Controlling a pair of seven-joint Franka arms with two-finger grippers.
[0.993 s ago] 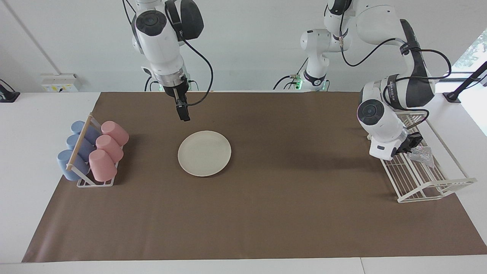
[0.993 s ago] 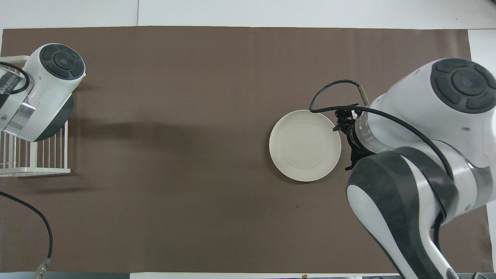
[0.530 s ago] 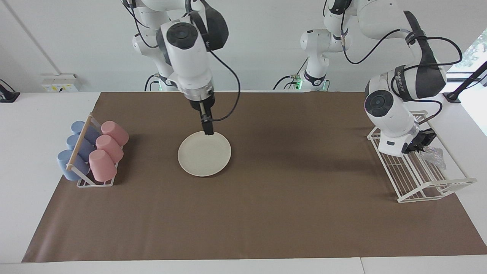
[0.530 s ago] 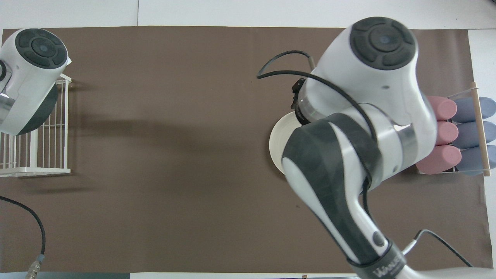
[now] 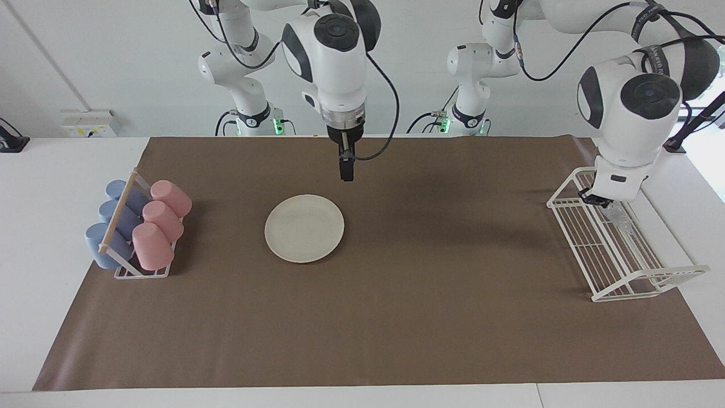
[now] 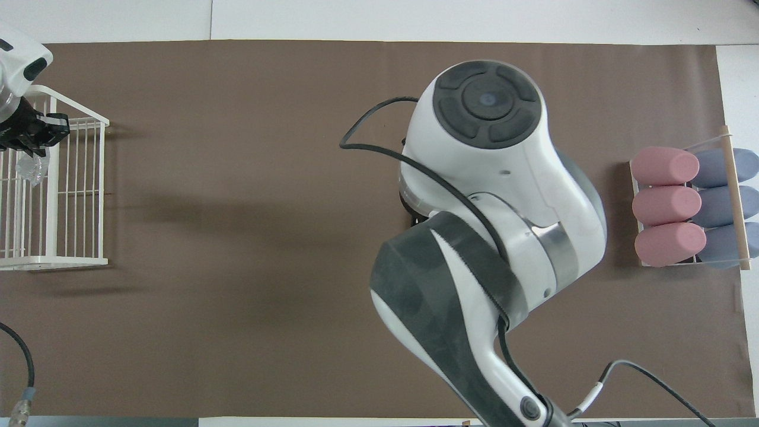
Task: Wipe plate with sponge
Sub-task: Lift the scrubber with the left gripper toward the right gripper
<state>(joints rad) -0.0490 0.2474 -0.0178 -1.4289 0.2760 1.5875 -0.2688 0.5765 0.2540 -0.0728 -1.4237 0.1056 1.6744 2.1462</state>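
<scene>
Brown mat [image 5: 430,317] covers most of the white surface [image 5: 51,272]. Big right arm [image 6: 492,237] comes in from the bottom of the overhead view and hides the plate there.

White wire rack [image 5: 617,255] sits at the left arm's end of the surface, directly under the left claw [image 5: 600,199]. Cup rack [image 5: 139,272] with three pink cups [image 5: 161,224] and three blue cups [image 5: 113,224] lying on their sides sits at the right arm's end, well apart from the right claw [image 5: 346,177].

Plate [image 5: 304,228] lies flat on the mat, bare, below the right claw and a bit toward the right arm's end from it. Right claw hangs in the air pointing straight down, not touching the plate, nothing in it. Seen edge-on, so its fingers look like one dark bar, but they stand wide.

Left claw is raised over the end of the wire rack nearer the robots, fingers pinched together on the sponge [image 5: 620,217]. Sponge hangs just under that claw as a small shiny grey wad, over the rack wires. Cannot tell if its lower end touches the wires. In the overhead view the same wad [image 6: 29,167] shows just beside the black claw body [image 6: 29,133], over the rack [image 6: 77,190].

Sponge and plate are well apart, at different ends of the mat.
</scene>
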